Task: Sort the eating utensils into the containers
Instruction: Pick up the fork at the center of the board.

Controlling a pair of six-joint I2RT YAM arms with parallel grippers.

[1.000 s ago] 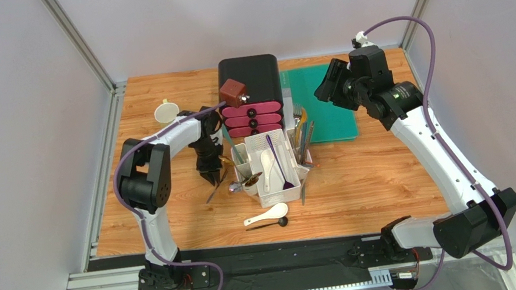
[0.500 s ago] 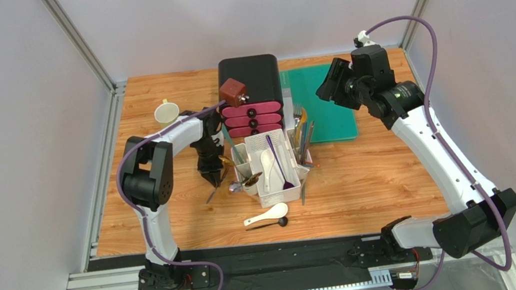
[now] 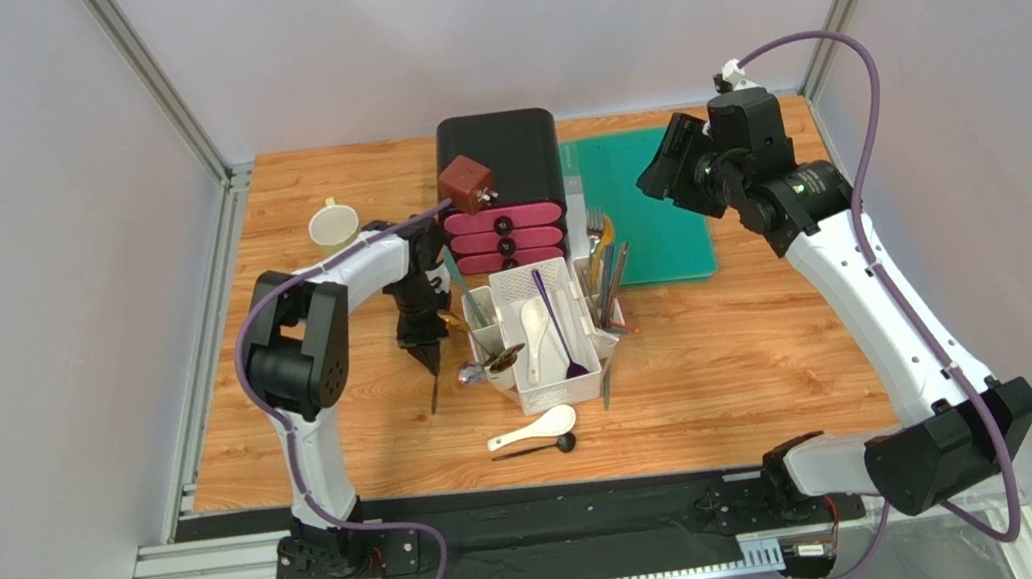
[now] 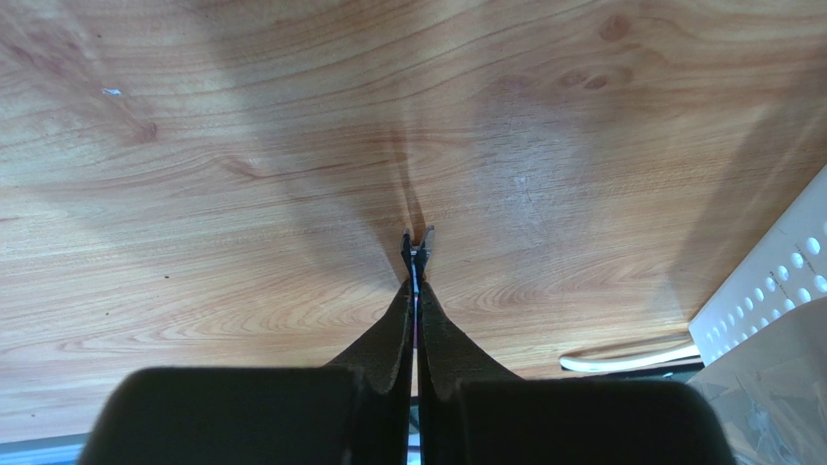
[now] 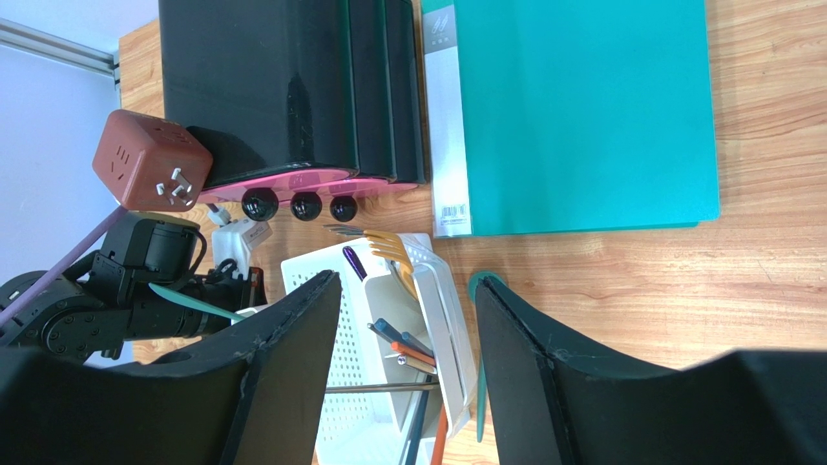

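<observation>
Pick-up step: L pincer [image 3: 421,342], clamped tight on a thin dark utensil, prob. a small fork, just left of the caddy [image 3: 580,303], next needs a lift & carry over the caddy rim; R pincer [image 3: 660,171] hangs wide, empty, at back.

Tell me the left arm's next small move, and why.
Probably lift straight up: the left gripper is shut on a thin dark utensil whose tip hangs near the table, and the white caddy beside it has walls to clear.
</observation>
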